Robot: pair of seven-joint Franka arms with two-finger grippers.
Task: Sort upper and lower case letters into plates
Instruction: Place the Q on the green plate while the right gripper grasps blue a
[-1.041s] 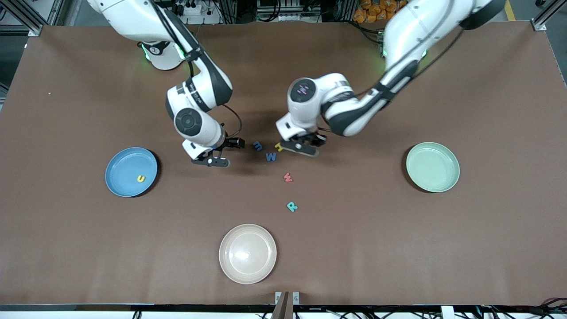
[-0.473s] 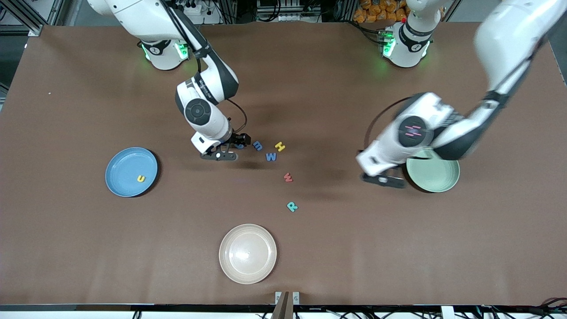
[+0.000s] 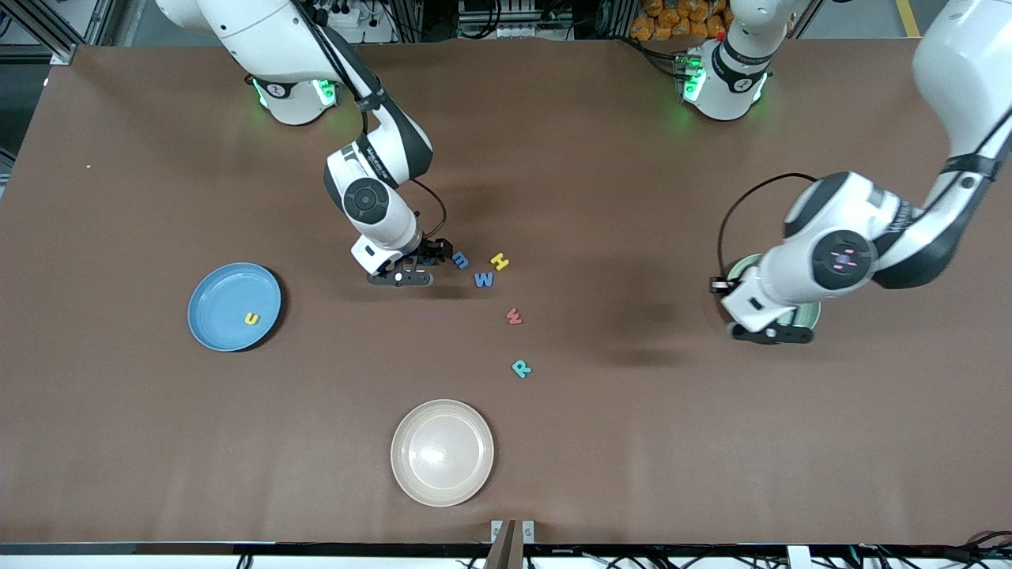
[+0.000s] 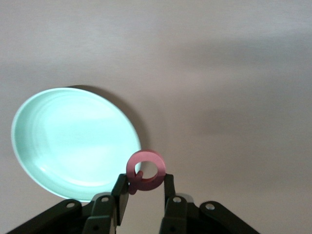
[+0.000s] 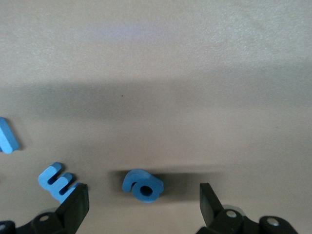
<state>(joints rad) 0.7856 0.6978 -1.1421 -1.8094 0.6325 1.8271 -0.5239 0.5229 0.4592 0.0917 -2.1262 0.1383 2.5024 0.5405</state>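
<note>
My left gripper [image 4: 145, 181] is shut on a pink ring-shaped letter [image 4: 146, 169]. It hangs over the rim of the mint green plate [image 4: 73, 139], which my left arm mostly covers in the front view [image 3: 809, 318]; the left gripper [image 3: 771, 330] shows there too. My right gripper [image 5: 141, 192] is open and low over the table, its fingers on either side of a small blue letter [image 5: 143, 185] with a hole. The blue plate [image 3: 217, 296] holds a yellow u [image 3: 251, 318]. Blue m [image 3: 460, 260], yellow H [image 3: 500, 261], blue W [image 3: 484, 279], red z [image 3: 515, 317] and teal R [image 3: 521, 368] lie loose on the table.
A cream-white plate [image 3: 442, 452] stands near the table's front edge, nearer the camera than the letters. The blue m [image 5: 57, 181] lies just beside one finger of my right gripper [image 3: 419, 265].
My left arm swung from the letter cluster to the mint green plate, carrying the pink letter. My right gripper shifted a little toward the letters and now straddles the small blue letter.
</note>
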